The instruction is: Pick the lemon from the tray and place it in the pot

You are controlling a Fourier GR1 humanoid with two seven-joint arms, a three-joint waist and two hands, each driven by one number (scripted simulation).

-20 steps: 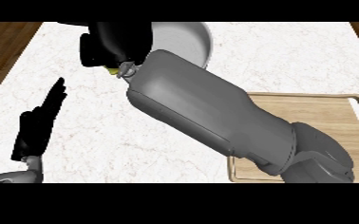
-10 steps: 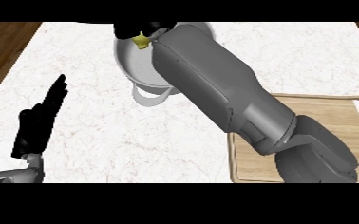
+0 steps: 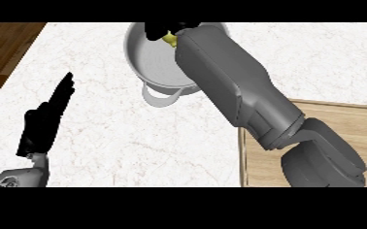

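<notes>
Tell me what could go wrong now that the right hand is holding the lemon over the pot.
1. The right hand, fingers curled round the small yellow lemon, sits near the far rim of the round grey metal pot; released there, the lemon might clip the rim and roll onto the white marble counter.
2. The grey right forearm crosses over the pot, so pulling back low could bump it or its handle.
</notes>
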